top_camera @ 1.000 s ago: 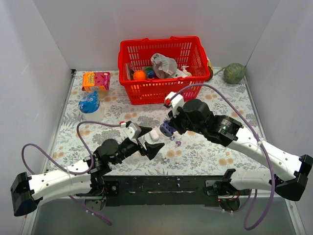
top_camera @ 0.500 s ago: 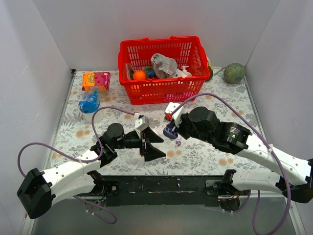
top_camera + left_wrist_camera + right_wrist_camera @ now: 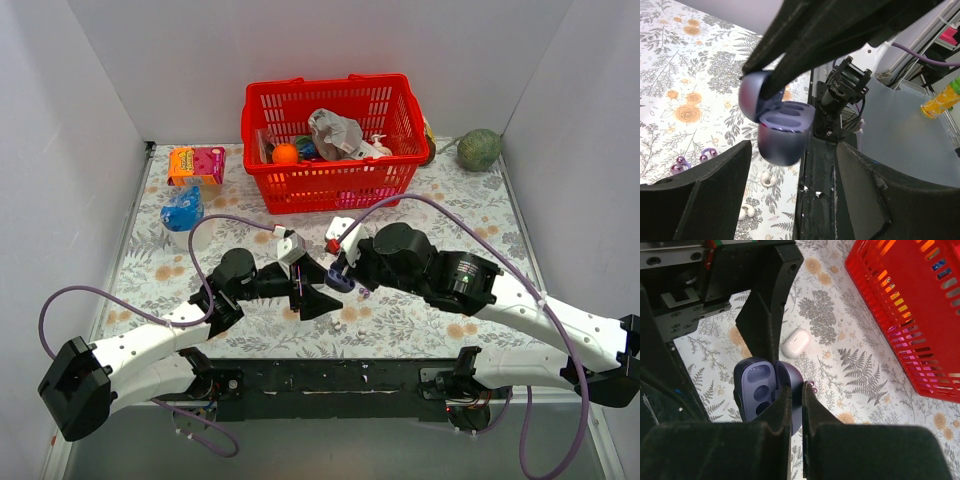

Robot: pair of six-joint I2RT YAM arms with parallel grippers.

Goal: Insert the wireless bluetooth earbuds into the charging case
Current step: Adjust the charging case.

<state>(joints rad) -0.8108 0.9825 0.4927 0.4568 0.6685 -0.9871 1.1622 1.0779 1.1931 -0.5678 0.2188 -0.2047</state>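
Observation:
My right gripper (image 3: pixel 340 272) is shut on the open lid of a dark purple charging case (image 3: pixel 756 390) and holds it above the table, its empty sockets showing. The case also shows in the left wrist view (image 3: pixel 782 132). My left gripper (image 3: pixel 312 287) is open and empty, its fingers on either side just below the case (image 3: pixel 790 200). Two glossy purple earbuds (image 3: pixel 692 160) lie on the cloth under the case, and show by my right fingers (image 3: pixel 811 385). Two pale whitish pieces (image 3: pixel 767 180) lie near the table's front edge.
A white oval case (image 3: pixel 796 342) lies on the floral cloth beyond the purple case. A red basket (image 3: pixel 335 130) of odds and ends stands at the back. A blue object (image 3: pixel 183 212) and an orange-pink box (image 3: pixel 196 163) are back left, a green ball (image 3: pixel 479 150) back right.
My left gripper has shifted slightly right, open, to the purple case. My right gripper has shifted slightly toward the front with the case still in it.

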